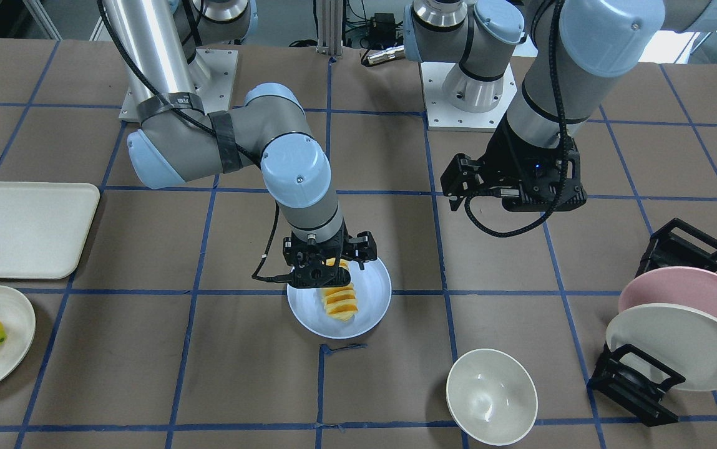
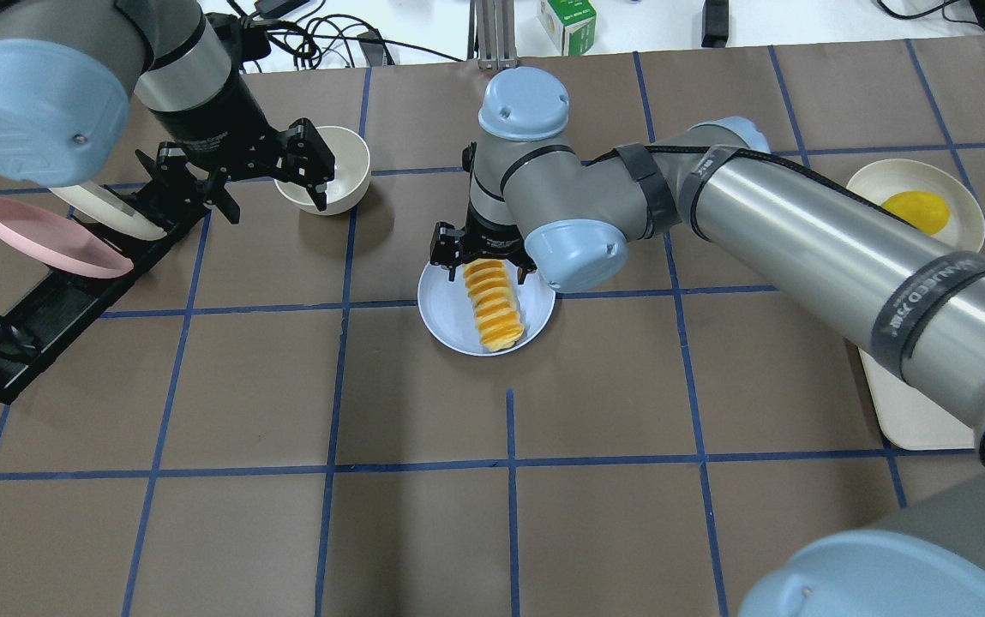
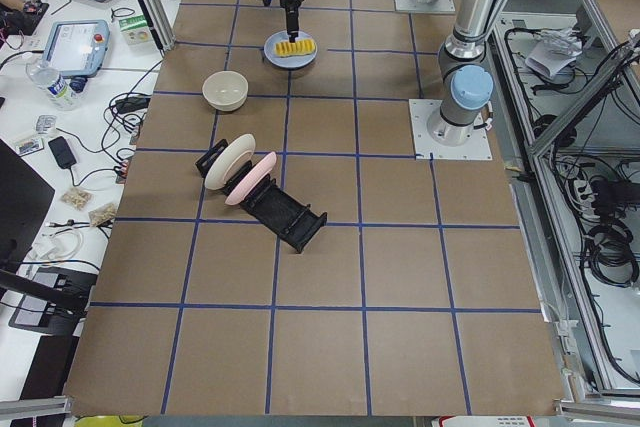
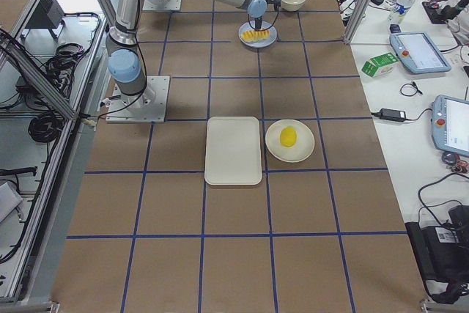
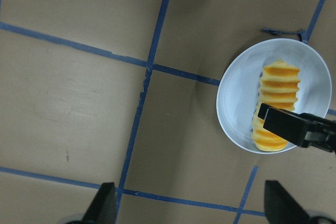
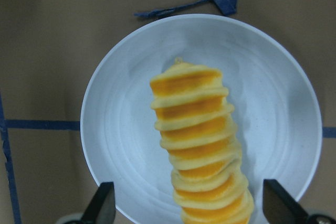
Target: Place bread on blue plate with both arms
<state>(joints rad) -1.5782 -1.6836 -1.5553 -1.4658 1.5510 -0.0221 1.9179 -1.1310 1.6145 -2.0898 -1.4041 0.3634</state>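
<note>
Orange-yellow slices with cream edges: that's the bread (image 2: 492, 304), and it lies flat across the blue plate (image 2: 445, 321) in the middle of the brown-papered worktop (image 2: 423, 514). One end is near the rim, the other sits under the right hand (image 2: 485, 261). That hand hangs right over the plate with its fingers (image 6: 104, 205) spread wide, one on either side of the loaf's end. In the wrist view neither finger seems to press on the crust, so it grips nothing. The left hand (image 2: 273, 193) is well apart, above the worktop close by the cream bowl (image 2: 346, 176), its fingers wide too and empty. By the look of it the bread is home and what's left is the getaway. To do that cleanly, I'd say the right hand wants to rise straight up with fingers apart and no sideways drift, because a brushing finger could roll the joined slices or drag them toward the rim. Clear the loaf's top first, then swing away.
</note>
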